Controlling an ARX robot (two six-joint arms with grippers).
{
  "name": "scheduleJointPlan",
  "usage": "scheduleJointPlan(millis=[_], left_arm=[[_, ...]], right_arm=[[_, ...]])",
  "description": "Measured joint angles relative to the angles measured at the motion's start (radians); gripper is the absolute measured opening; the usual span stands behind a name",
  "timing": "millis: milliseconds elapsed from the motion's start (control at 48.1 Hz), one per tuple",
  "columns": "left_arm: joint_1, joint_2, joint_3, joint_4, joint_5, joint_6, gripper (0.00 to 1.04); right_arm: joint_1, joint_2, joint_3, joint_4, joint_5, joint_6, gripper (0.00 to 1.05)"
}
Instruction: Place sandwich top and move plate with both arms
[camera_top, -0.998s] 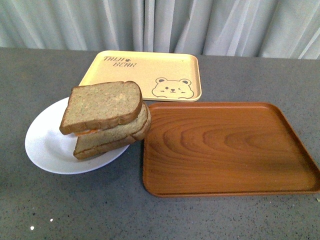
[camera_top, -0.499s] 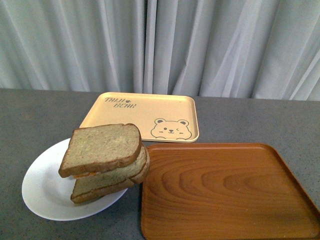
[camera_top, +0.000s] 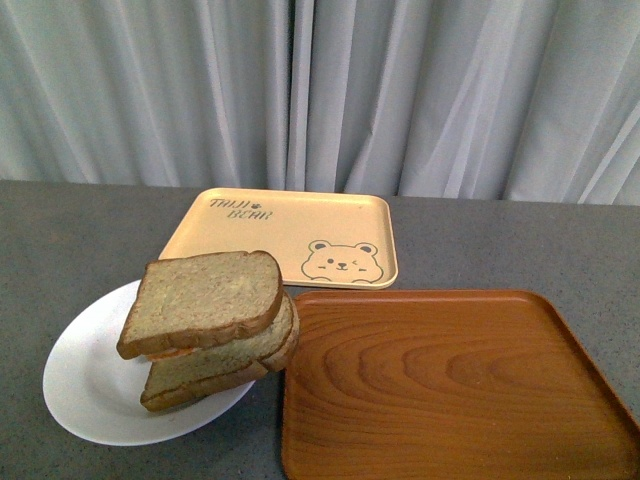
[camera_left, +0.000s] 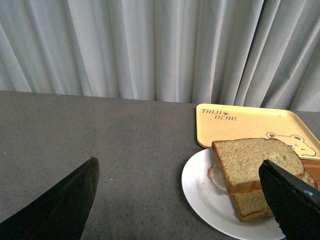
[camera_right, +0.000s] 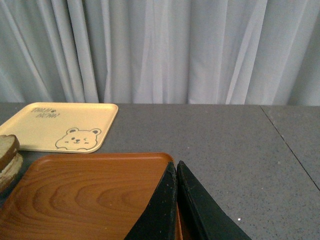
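The sandwich top (camera_top: 205, 298), a brown bread slice, lies tilted on the stacked sandwich on the white plate (camera_top: 85, 385) at the left of the grey table. In the left wrist view the sandwich top (camera_left: 255, 161) and plate (camera_left: 205, 192) show between the spread black fingers; my left gripper (camera_left: 180, 172) is open and empty, above the table beside the plate. My right gripper (camera_right: 176, 165) is shut and empty, over the far right corner of the brown tray. Neither arm shows in the front view.
A brown wood-grain tray (camera_top: 450, 385) lies right of the plate, close to it, and also shows in the right wrist view (camera_right: 85, 195). A pale yellow bear tray (camera_top: 290, 235) lies behind both. Grey curtains hang at the table's far edge.
The front view has tilted up: the table things sit lower in the frame and the curtain now fills the top. The sandwich, plate and trays have not moved on the table.
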Motion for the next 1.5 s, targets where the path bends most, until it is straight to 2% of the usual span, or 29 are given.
scheduleJointPlan(millis=[83, 520, 644, 769, 914, 935, 977, 998, 1018, 1101, 1289, 1496], left_arm=[[0.0, 0.0, 0.0, 0.0, 0.0, 0.0, 0.96], [0.0, 0.0, 0.0, 0.0, 0.0, 0.0, 0.96], [0.0, 0.0, 0.0, 0.0, 0.0, 0.0, 0.96], [0.0, 0.0, 0.0, 0.0, 0.0, 0.0, 0.96], [0.0, 0.001, 0.001, -0.002, 0.002, -0.001, 0.96], [0.012, 0.018, 0.011, -0.033, 0.042, -0.026, 0.96], [0.075, 0.126, 0.077, -0.174, 0.218, -0.161, 0.96], [0.096, 0.183, 0.095, -0.183, 0.265, -0.208, 0.96], [0.12, 0.264, 0.11, -0.163, 0.315, -0.275, 0.96], [0.169, 0.542, 0.142, 0.039, 0.375, -0.441, 0.96], [0.158, 0.916, 0.184, 0.352, 0.37, -0.534, 0.96], [0.127, 1.271, 0.256, 0.618, 0.356, -0.605, 0.96]], right_arm=[[0.0, -0.134, 0.0, -0.163, 0.002, 0.0, 0.02], [0.0, -0.171, 0.0, -0.176, 0.001, 0.0, 0.02], [0.0, -0.171, 0.0, -0.176, 0.001, -0.001, 0.18], [0.0, -0.171, 0.0, -0.176, 0.001, -0.001, 0.41], [0.0, -0.171, 0.0, -0.176, 0.001, -0.001, 0.76], [0.0, -0.171, 0.0, -0.176, 0.001, -0.001, 0.79], [0.0, -0.171, 0.0, -0.176, 0.002, -0.001, 0.88], [0.0, -0.171, 0.0, -0.176, -0.002, -0.001, 0.93], [0.0, -0.172, 0.0, -0.176, -0.001, -0.001, 0.97], [0.0, -0.172, 0.0, -0.176, -0.001, -0.001, 0.95], [0.0, -0.172, 0.0, -0.176, -0.001, -0.001, 0.96], [0.0, -0.172, 0.0, -0.176, -0.001, -0.001, 0.96]])
